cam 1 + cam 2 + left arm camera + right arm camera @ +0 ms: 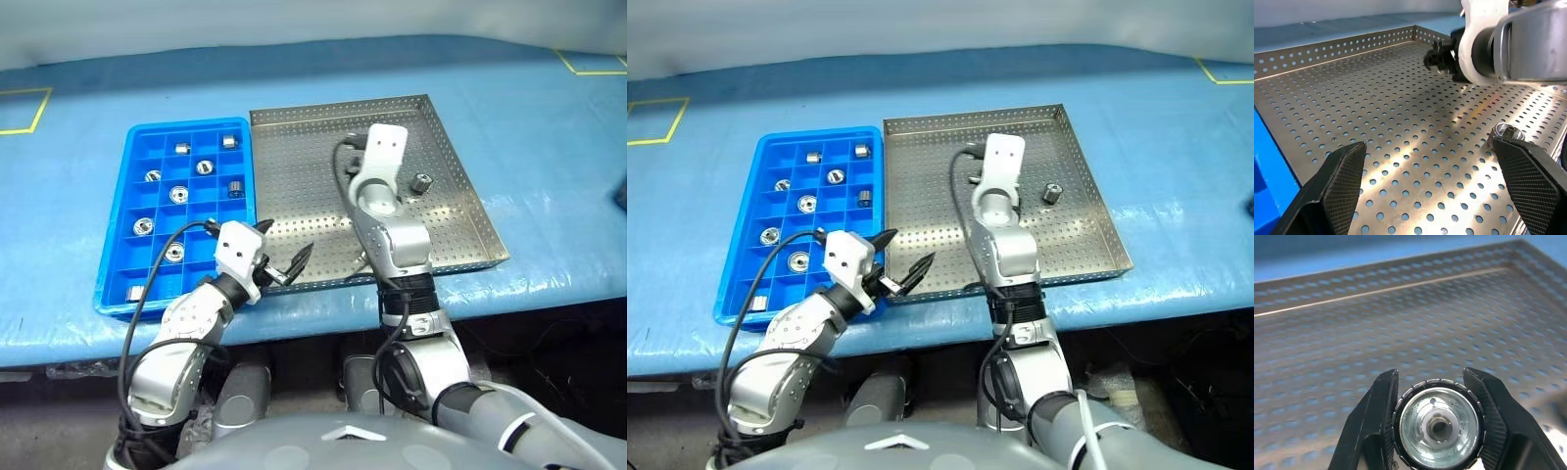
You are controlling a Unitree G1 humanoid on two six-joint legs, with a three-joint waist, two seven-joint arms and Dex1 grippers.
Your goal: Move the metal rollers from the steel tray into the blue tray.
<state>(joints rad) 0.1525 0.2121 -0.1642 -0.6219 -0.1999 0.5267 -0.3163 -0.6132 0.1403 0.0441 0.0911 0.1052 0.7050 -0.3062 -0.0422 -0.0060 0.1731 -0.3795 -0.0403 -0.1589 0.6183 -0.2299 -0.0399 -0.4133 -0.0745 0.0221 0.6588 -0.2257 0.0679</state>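
My right gripper is shut on a metal roller, a shiny ring with a dark centre hole, and holds it above the steel tray. Another roller lies on the tray's perforated floor to the right of that arm; a different one shows in the left wrist view. Left of the steel tray sits the blue tray, with several rollers in its compartments, one of them the roller. My left gripper is open and empty, hovering at the steel tray's front left corner.
Both trays rest on a blue table cover with yellow tape marks at the far left and far right. The steel tray's raised rim runs around the perforated floor. The table's front edge lies just below the trays.
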